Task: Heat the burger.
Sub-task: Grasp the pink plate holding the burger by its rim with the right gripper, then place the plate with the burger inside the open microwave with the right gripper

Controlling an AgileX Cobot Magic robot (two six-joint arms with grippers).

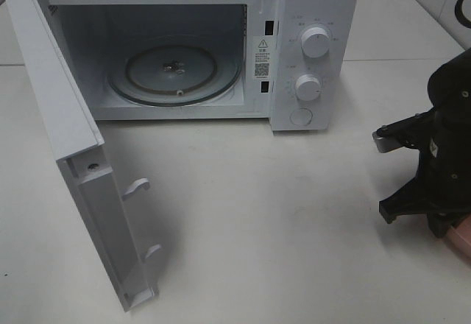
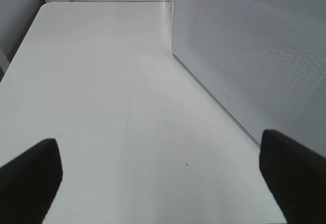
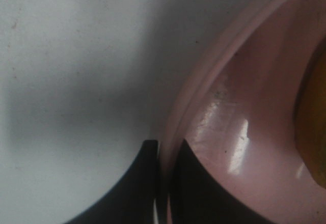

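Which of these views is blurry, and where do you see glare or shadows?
Right wrist: soft and out of focus, white glare on the plate, a shadow on the table beside it. Left wrist: fairly sharp, flat light. Exterior high: clear, the door shadowing the table.

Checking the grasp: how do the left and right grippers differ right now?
The left gripper is open wide, the right gripper pinched shut. The left holds nothing over the table beside the microwave; the right grips the pink plate by its rim. Both are black.

One microwave (image 1: 324, 15), two knobs (image 1: 316, 42), one pink plate (image 3: 244, 147) — one burger (image 3: 311, 117).
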